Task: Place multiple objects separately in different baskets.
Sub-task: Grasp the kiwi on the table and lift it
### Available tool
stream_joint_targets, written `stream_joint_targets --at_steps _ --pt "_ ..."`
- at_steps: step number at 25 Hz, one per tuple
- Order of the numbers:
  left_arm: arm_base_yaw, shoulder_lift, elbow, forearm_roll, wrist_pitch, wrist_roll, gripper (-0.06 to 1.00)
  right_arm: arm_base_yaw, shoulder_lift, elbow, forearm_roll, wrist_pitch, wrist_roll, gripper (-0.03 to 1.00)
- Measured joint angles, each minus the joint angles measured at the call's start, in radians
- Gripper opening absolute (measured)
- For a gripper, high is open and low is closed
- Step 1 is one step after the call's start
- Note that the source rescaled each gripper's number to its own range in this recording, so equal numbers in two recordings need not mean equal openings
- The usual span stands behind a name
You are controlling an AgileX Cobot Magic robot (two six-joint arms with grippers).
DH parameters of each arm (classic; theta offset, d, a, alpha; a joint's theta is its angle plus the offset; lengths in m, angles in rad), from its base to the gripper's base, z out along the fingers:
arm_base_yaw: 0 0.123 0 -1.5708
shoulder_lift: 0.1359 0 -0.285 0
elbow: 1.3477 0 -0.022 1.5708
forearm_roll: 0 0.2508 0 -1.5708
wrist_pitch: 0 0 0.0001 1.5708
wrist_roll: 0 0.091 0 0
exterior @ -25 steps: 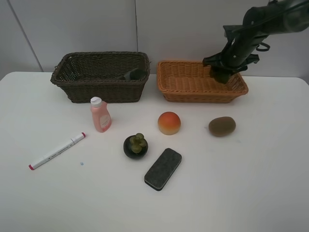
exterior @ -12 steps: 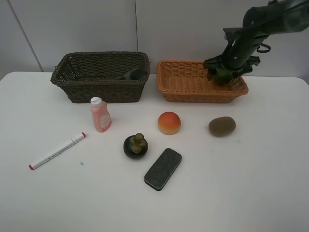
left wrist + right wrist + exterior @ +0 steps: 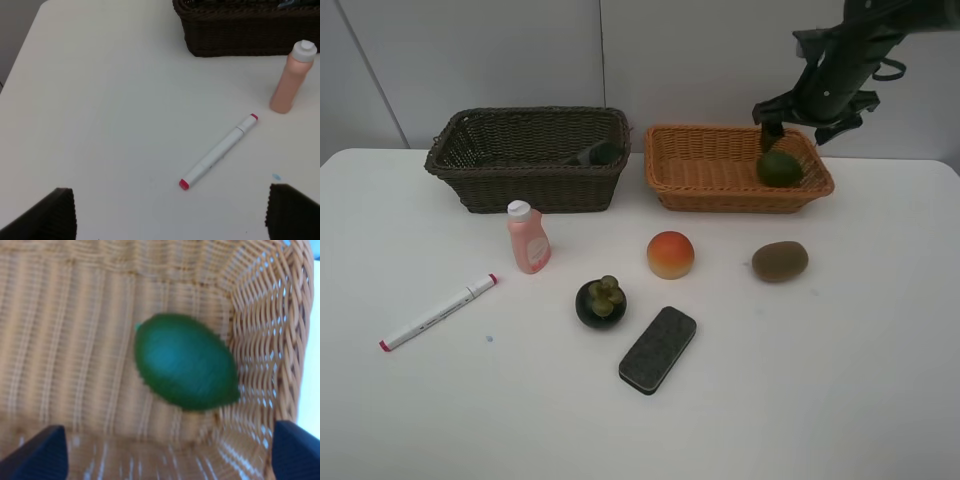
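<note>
Green fruit (image 3: 779,168) lies at the right end of the orange basket (image 3: 720,195), free of any grip. Right gripper (image 3: 802,118) hangs above it, jaws released. Left gripper (image 3: 170,215), jaws spread wide, hovers near the marker (image 3: 218,151).

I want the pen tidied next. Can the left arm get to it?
Probably yes. The marker lies alone on the table, nothing on it, the pink bottle stands apart, and the open left pincer faces it.
</note>
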Motion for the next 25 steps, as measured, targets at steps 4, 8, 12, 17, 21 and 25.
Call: stream_joint_targets --at_steps 4,8,12,17,21,25 --pt "0.0 0.0 0.0 0.0 0.0 0.0 1.0 0.02 -0.064 0.0 0.007 0.161 -0.189 0.99" --pt "0.0 0.0 0.0 0.0 0.0 0.0 1.0 0.033 -0.111 0.0 0.054 0.336 -0.371 0.99" --pt "0.0 0.0 0.0 0.0 0.0 0.0 1.0 0.051 -0.145 0.019 0.142 0.358 -0.513 0.99" --pt "0.0 0.0 0.0 0.0 0.0 0.0 1.0 0.081 -0.157 0.108 0.155 0.36 -0.692 0.99" --pt "0.0 0.0 0.0 0.0 0.0 0.0 1.0 0.093 -0.157 0.223 0.155 0.36 -0.872 0.99" --pt "0.0 0.0 0.0 0.0 0.0 0.0 1.0 0.094 -0.157 0.325 0.164 0.312 -1.018 0.99"
